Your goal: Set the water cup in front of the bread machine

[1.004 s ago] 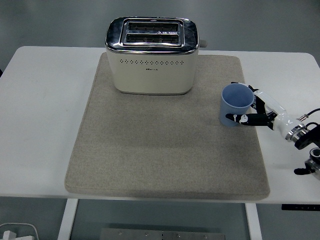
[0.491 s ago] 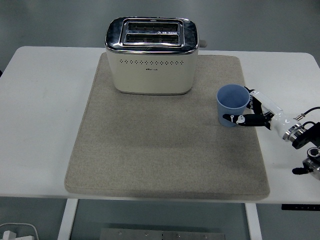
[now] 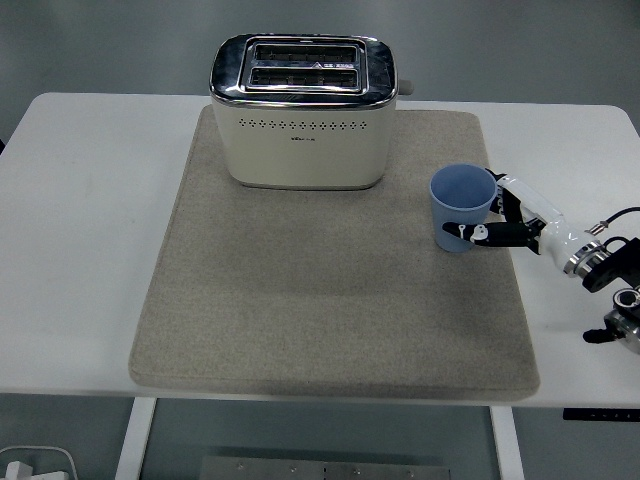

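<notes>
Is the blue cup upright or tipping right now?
Upright. The blue cup shows its round open mouth facing up, on the mat's right side, with the right hand's fingers around it.

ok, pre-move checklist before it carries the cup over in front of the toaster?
1. Grasp: right hand is wrapped around the blue cup, a finger across its near side. ok.
2. Cup upright: opening faces up, no visible tilt. ok.
3. Cup contents: the inside looks plain blue; whether it holds liquid, cannot tell.
4. Drop zone: the grey mat in front of the toaster is bare. ok.
5. Path: nothing lies on the mat between cup and drop zone. ok.
6. Cup lifted or resting on the mat: cannot tell from this one view.
</notes>
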